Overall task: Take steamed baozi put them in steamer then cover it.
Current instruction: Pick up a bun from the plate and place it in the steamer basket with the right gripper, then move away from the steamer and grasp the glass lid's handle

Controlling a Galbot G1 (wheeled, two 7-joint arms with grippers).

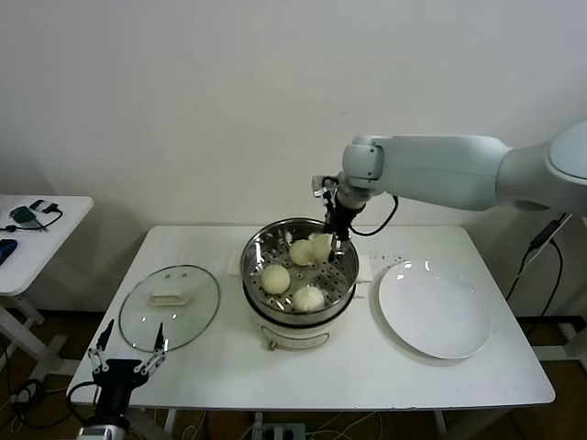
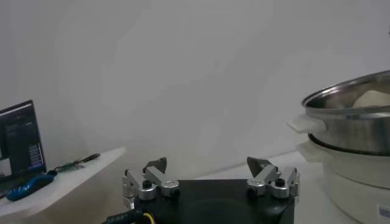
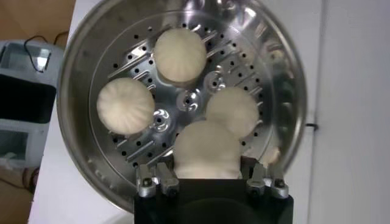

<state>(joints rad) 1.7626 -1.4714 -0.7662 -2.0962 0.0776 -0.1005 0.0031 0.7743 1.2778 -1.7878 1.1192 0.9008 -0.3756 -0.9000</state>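
Sitting inside the steamer (image 1: 300, 266) on its perforated tray, four steamed baozi (image 3: 180, 53) are showing in my right wrist view: three are lying free on the tray and the fourth baozi (image 3: 207, 150) is sitting between the fingers of my right gripper (image 1: 327, 246), which is reaching down into the far side of the pot; I am seeing the fingers close against the bun on both sides, gripping it. The steamer is standing on its white base at the middle of the white table (image 1: 459, 376). I am seeing the cover (image 1: 171, 307) lying flat on the table just to the left of the steamer, handle up, and a white plate (image 1: 433, 308) lying to the right of it. My left gripper (image 1: 127, 351) is held level well above the table's near left edge, just beside the cover, with its fingers spread wide apart and holding nothing.
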